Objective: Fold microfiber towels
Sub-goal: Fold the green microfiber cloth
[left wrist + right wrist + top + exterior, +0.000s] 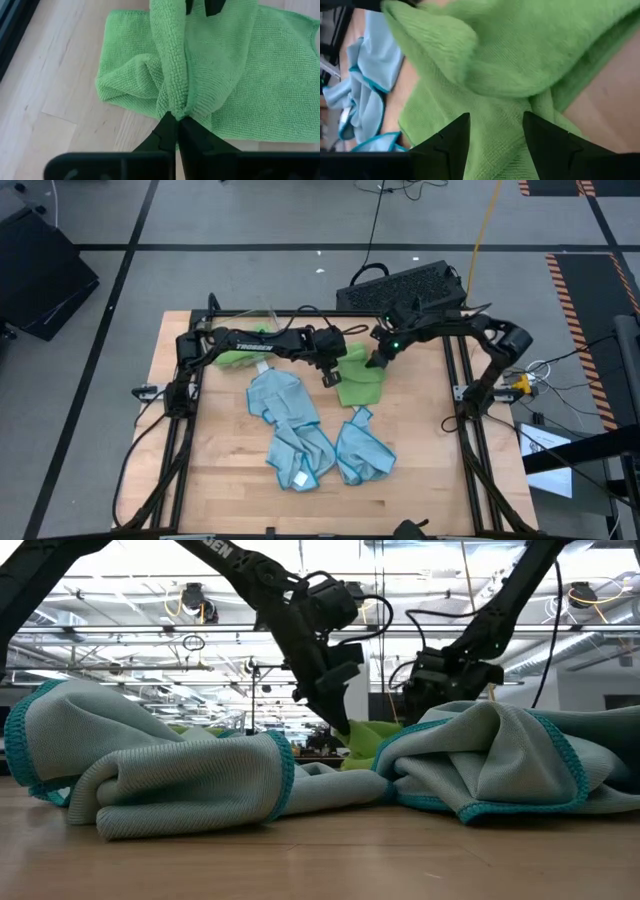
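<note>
left gripper (176, 119) pinching green towel (260, 80), arm lettering "TROSSEN" (254, 345)

White capital letters run along the left arm (250, 340) in the high view, on its long link above the table's far edge, and they look like the maker's name, TROSSEN, though small enough that I would not swear to each letter. In the low view the same arm's upper link (222, 552) shows the tail of white lettering, cut off by the frame so it cannot be read whole. The white tag on a blue towel (300, 478) near the table's front edge carries nothing I can make out. No other lettering, number or sign is readable.
</note>
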